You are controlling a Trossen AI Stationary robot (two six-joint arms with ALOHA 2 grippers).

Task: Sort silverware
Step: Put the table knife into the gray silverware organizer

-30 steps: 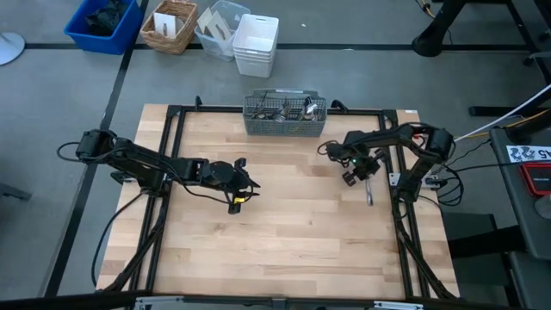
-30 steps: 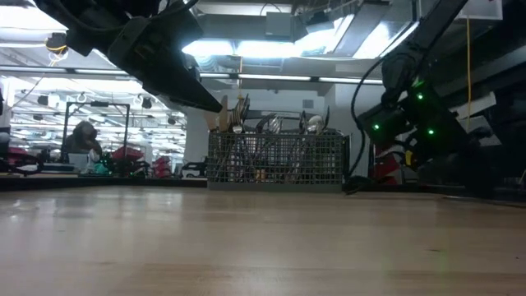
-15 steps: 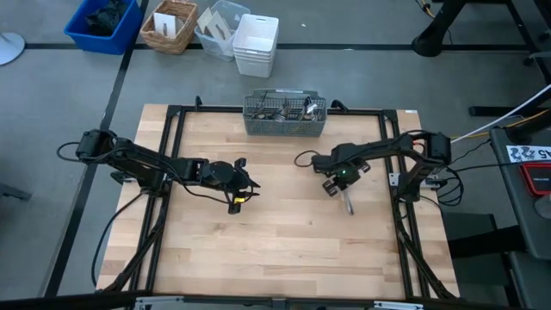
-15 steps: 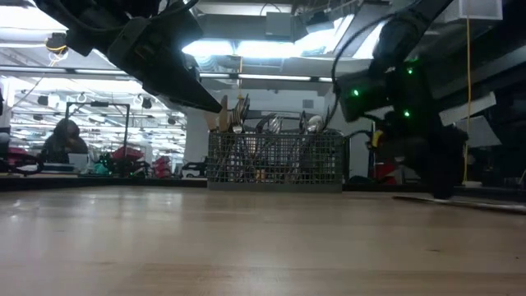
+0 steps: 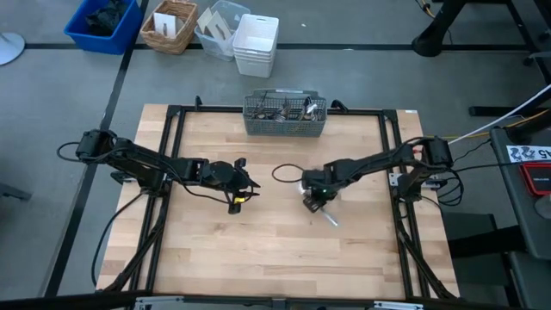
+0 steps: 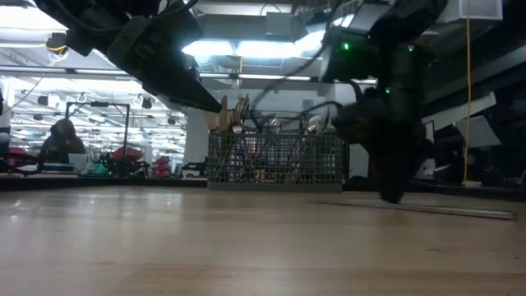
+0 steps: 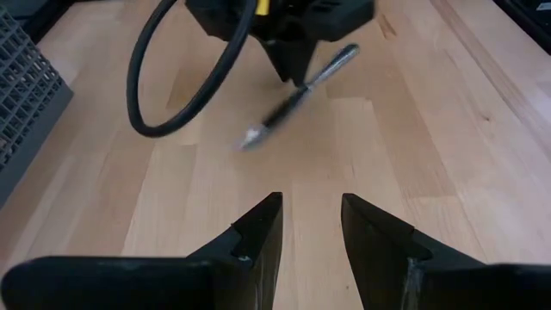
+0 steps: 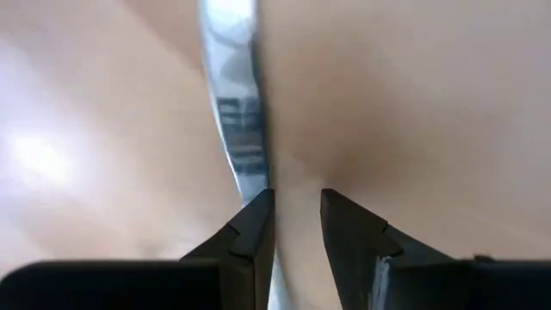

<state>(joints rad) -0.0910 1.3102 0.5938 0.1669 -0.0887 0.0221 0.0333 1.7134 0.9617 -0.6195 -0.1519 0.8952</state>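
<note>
My right gripper [image 5: 314, 200] stands near the table's middle, part open, one fingertip against one slim piece of silverware [image 5: 330, 218]; which kind it is I cannot tell. The left wrist view shows that gripper [image 7: 293, 76] with the piece [image 7: 275, 116] slanting below it. The grey wire-mesh caddy [image 5: 284, 123] stands at the far edge with several more pieces upright in it [image 6: 275, 160]. My left gripper [image 5: 244, 185] waits open left of the middle, above the table, touching nothing [image 7: 310, 215]. My right gripper has its two fingers apart, not gripping the piece, pointing down, the shaft [image 8: 250, 176] running in beside one fingertip [image 8: 258, 226]. The longer free part [image 5: 332, 220] trails toward the near right. It lies level and low along the table [image 6: 444, 211]; whether it touches the table I cannot tell.
Black frame rails [image 5: 172, 155] run along the table's left, far and right sides. A cable loop [image 5: 284, 172] hangs from the right arm. Bins and tubs [image 5: 256, 43] sit on the floor beyond the far edge. A person [image 6: 62, 140] sits far behind. Bare wood lies toward the near edge [image 5: 275, 258].
My right gripper has travelled from the table's right side toward the left and slightly nearer, reaching the middle, and has stayed part open against the piece. The piece has come along with it and has turned from pointing at the near edge to slanting near-right.
</note>
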